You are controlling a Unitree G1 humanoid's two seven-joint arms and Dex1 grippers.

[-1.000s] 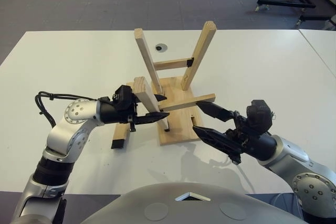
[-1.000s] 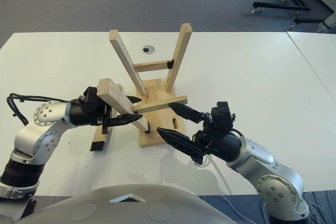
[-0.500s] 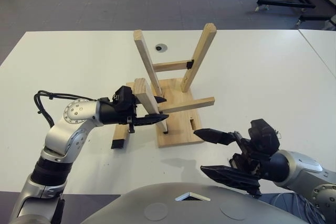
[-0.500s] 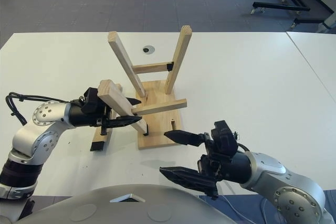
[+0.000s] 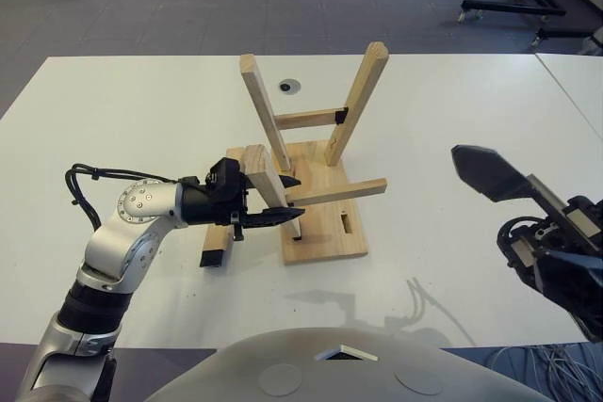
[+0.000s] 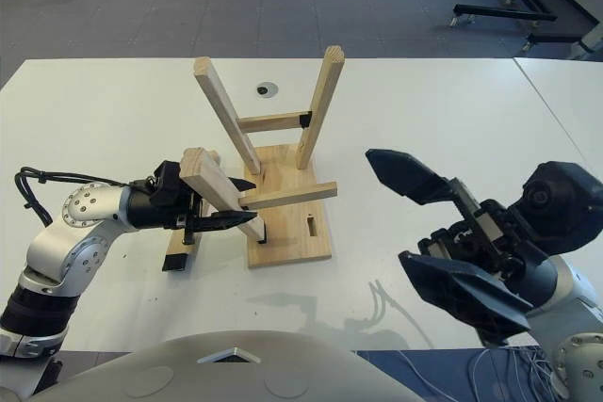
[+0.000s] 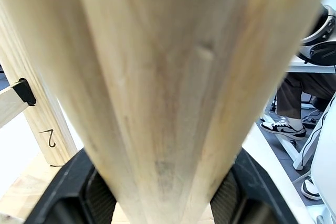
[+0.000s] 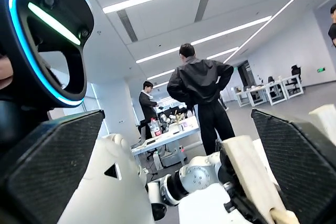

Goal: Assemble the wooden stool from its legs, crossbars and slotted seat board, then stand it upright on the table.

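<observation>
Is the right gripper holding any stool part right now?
No, the right gripper is open and empty, well clear of the stool.

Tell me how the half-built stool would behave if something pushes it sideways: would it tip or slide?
It would probably slide rather than tip: the seat board lies flat on the table. The far legs stand tall and lean, so a high push may loosen them. The left gripper clamps the near leg, which should steady it.
</observation>
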